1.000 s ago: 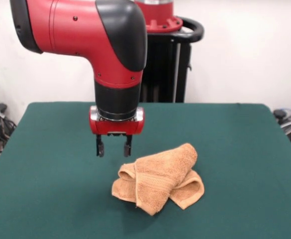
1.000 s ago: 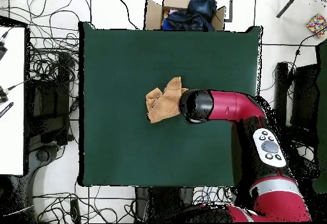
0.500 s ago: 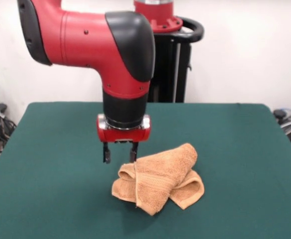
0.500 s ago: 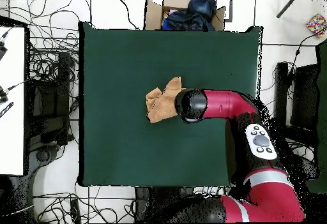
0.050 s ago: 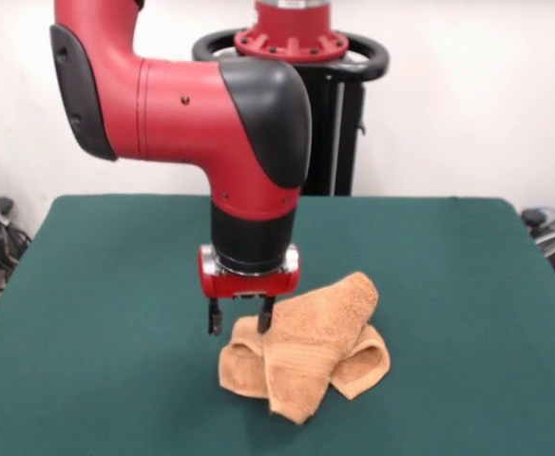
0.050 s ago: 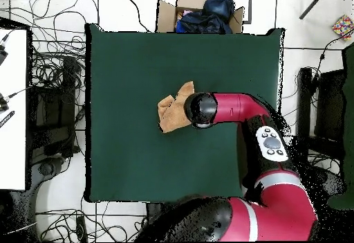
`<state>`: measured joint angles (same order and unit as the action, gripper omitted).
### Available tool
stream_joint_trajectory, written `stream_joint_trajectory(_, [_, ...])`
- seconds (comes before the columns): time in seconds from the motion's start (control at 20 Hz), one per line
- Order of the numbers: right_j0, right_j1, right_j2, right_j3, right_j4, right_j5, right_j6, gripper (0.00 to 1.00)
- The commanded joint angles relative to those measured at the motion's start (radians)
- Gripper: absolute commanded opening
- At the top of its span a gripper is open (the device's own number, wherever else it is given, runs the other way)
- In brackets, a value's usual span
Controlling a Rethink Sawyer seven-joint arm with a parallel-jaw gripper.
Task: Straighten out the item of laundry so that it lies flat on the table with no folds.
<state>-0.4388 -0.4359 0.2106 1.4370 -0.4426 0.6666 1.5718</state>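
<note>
Table (image 5: 87, 285), wide and covered in dark green felt, fills the front view. Over its middle the red and black arm (image 5: 192, 104) has come down and slid sideways in the last second, from just left of the laundry to directly over its left edge. The arm's big elbow joint hangs above with the wrist pointing straight down; from overhead the wrist (image 6: 196, 109) hides one side of the cloth.

The item of laundry (image 5: 306, 347), a small orange-tan terry washcloth, lies bunched near the table's centre, folded over itself in several thick layers. Its left lobe looks slightly nudged from where it sat before, so contact has likely begun, but nothing is unfolded yet.

The gripper (image 5: 240, 320) has its two short dark fingers spread apart, one at the cloth's upper left fold, the other just clear of it. It pinches nothing yet.
</note>
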Motion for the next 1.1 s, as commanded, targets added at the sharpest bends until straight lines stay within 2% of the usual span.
stream_joint_trajectory(0.05, [0.055,0.081,0.044,-0.102,-0.024,0.067,-0.018,1.0])
stream_joint_trajectory(1.0, [0.032,0.076,0.058,-0.069,-0.019,0.031,-0.029,1.0])
stream_joint_trajectory(1.05, [0.033,0.074,0.057,-0.068,-0.023,0.022,-0.028,0.0])
stream_joint_trajectory(1.1, [0.031,0.073,0.061,-0.067,-0.023,0.025,-0.037,0.0])
